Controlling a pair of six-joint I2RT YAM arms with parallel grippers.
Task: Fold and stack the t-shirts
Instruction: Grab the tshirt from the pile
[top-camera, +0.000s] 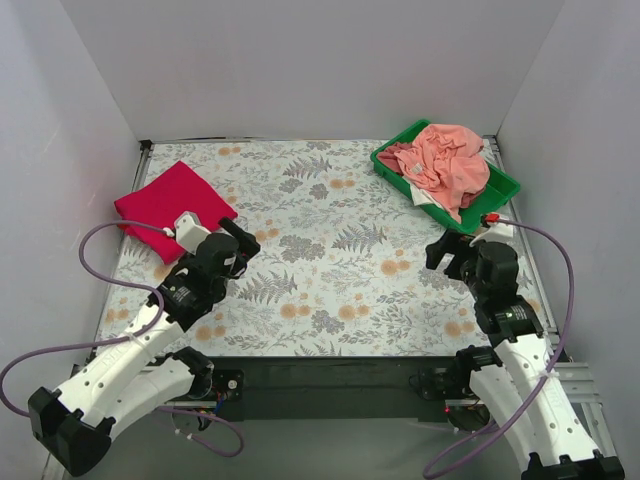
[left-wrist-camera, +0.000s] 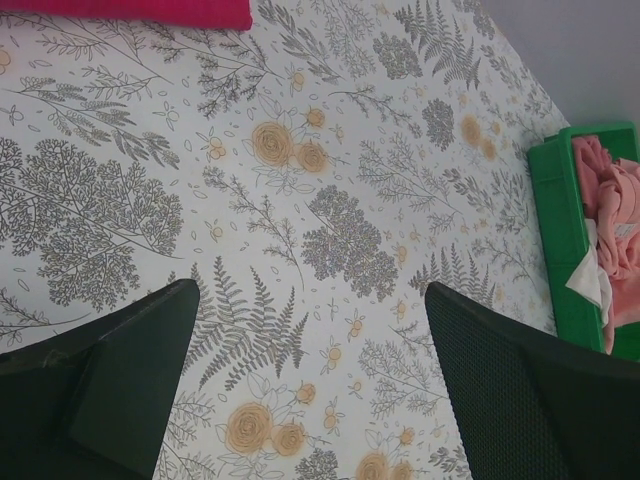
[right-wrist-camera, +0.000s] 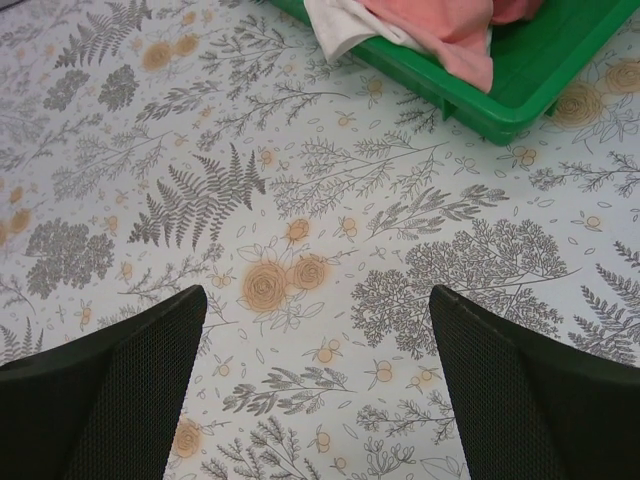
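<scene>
A red t-shirt lies folded at the surface's far left; the pink t-shirt sits crumpled in the green tray. Left tool and right tool both hover spread and empty, so fetching the pink one seems next, the right reaching into the tray.

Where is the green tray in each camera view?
Top external: green tray at the table's far right corner.
Left wrist: at the right edge, mid-height.
Right wrist: top right.
Shared landmark: the salmon-pink shirt heaped in it.
</scene>
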